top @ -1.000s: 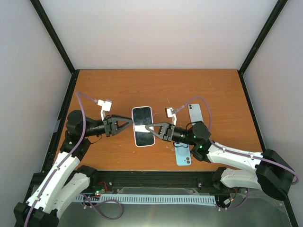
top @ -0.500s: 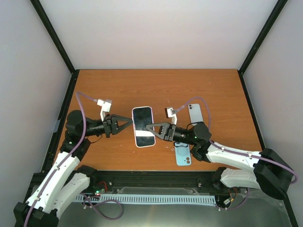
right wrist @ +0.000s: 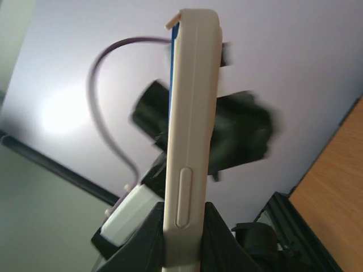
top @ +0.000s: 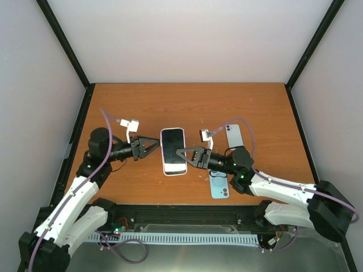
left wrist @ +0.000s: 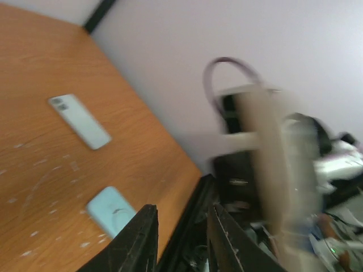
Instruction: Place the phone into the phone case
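Note:
A phone with a black screen in a cream case (top: 173, 151) is held above the table. My right gripper (top: 181, 152) is shut on its right edge. In the right wrist view the case (right wrist: 189, 130) stands edge-on between my fingers (right wrist: 182, 212), with a blue phone edge showing at its top. My left gripper (top: 155, 146) is open just left of the phone, apart from it. In the left wrist view the jaws (left wrist: 181, 226) hold nothing, and the cased phone (left wrist: 272, 170) is a blur to the right.
A pale blue phone (top: 234, 136) lies face down on the table right of centre, also in the left wrist view (left wrist: 79, 121). A pale blue case (top: 220, 186) lies near the front edge under my right arm, also in the left wrist view (left wrist: 111, 211).
My left arm has shifted right and its gripper has come off the phone's left edge. The phone has moved slightly right in my right gripper.

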`<control>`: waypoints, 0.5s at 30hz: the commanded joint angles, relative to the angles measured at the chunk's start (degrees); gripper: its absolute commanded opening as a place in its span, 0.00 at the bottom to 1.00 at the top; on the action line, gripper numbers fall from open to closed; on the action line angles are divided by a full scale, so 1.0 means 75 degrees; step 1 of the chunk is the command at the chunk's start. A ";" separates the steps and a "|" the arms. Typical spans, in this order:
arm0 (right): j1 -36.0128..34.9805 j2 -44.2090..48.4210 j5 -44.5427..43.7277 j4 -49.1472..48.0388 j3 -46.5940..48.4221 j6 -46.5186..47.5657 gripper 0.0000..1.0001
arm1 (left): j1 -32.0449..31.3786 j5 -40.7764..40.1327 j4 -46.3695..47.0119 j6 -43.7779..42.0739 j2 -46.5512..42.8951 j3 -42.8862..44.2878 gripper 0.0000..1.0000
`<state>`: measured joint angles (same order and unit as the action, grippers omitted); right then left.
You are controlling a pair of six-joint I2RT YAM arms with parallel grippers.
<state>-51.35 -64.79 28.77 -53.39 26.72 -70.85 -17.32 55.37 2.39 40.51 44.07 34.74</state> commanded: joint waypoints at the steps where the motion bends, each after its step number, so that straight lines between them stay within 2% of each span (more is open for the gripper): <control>1: -0.0155 0.0834 0.0365 -0.1126 0.0179 0.0390 0.10 | 0.0013 -0.1116 -0.1189 -0.0514 0.0472 -0.0258 0.26; 5: -0.0161 0.1243 0.0143 -0.0399 0.0178 0.0818 0.09 | 0.0036 -0.1531 -0.1479 -0.0606 0.0595 -0.0250 0.31; 9: -0.0159 0.1548 -0.0153 0.1049 0.0381 0.1489 0.10 | 0.0056 -0.1677 -0.1800 -0.0561 0.0664 -0.0164 0.47; 11: -0.0159 0.1673 -0.0419 0.1770 0.0457 0.1898 0.10 | 0.0056 -0.1338 -0.1640 -0.0410 0.0557 -0.0100 0.55; 15: -0.0161 0.1547 -0.0506 0.2335 0.0513 0.2520 0.11 | 0.0056 -0.0104 -0.0200 0.0344 0.0028 -0.0112 0.72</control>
<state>-52.34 -53.39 27.27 -41.06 27.88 -58.92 -17.10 46.74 -8.34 38.72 48.21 32.10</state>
